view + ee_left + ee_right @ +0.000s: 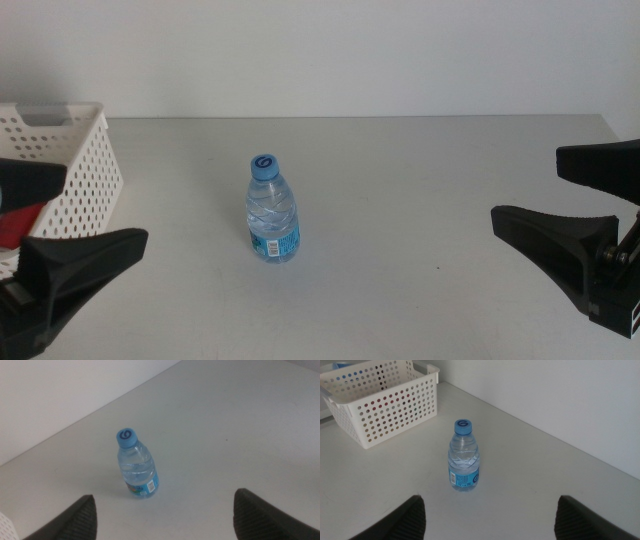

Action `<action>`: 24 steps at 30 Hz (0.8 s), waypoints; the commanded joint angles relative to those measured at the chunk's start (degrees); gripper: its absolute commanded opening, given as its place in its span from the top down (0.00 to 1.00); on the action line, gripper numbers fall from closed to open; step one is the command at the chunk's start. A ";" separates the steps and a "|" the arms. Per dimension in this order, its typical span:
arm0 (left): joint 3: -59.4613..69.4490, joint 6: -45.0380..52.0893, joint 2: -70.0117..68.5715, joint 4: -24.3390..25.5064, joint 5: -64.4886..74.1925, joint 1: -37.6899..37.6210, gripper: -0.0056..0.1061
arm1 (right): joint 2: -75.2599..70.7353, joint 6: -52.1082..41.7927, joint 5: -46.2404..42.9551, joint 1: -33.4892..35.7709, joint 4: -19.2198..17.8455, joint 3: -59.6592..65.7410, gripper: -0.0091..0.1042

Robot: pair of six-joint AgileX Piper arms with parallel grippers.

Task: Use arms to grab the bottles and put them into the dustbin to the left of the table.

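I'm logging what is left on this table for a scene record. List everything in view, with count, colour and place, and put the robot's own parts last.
Water bottle: one, clear with blue cap and blue label, upright near the table's middle, apart from everything else.
Dustbin: one, white perforated basket, at the table's left side; something red shows inside it, partly hidden, so I cannot name it.
Table: one, light grey-white, under the bottle and basket.
Wall: plain white, behind the table's far edge.
Left gripper: one, black, open, low at the left edge in front of the basket, holding nothing.
Right gripper: one, black, open, at the right edge, holding nothing.
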 commanded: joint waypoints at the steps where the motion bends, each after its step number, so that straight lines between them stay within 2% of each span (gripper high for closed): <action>1: -1.34 -0.50 0.30 -0.31 -6.88 -0.41 0.11 | -0.24 -0.39 -3.86 0.23 -0.07 -1.33 0.34; 10: -1.34 -0.46 0.30 -0.61 -22.81 -0.32 0.11 | -0.24 -0.39 -3.86 0.23 -0.07 -1.33 0.34; 16: -0.55 -0.35 0.38 -3.27 -29.87 -0.32 0.11 | -0.24 -0.39 -3.86 0.23 -0.07 -1.33 0.34; 24: 13.74 -0.47 3.49 -2.89 -50.64 -0.32 0.11 | -0.24 -0.39 -3.86 0.23 -0.07 -1.33 0.34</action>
